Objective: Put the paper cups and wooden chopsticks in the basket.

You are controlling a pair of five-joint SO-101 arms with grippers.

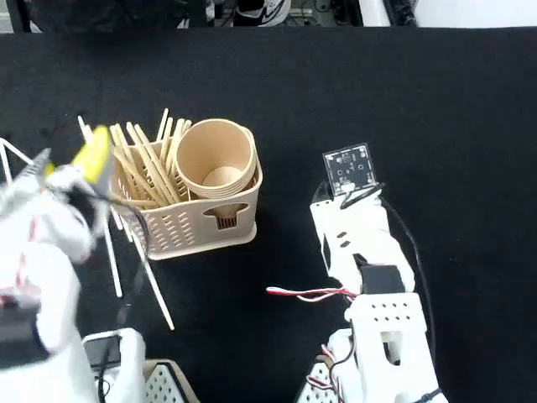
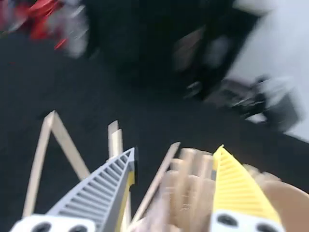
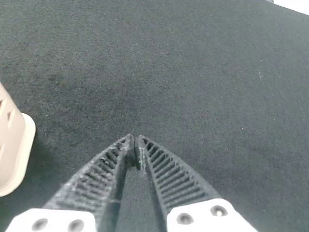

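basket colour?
Beige basket with slotted walls; clearest in the high view.

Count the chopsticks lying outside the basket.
At least 4 visible, two of them on the table off the basket's front-left corner: one chopstick nearer the left gripper, a second chopstick angled beside it. More may be hidden under that gripper.

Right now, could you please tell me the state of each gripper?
Left gripper: jaws open, above the chopsticks.
Right gripper: jaws shut, empty.
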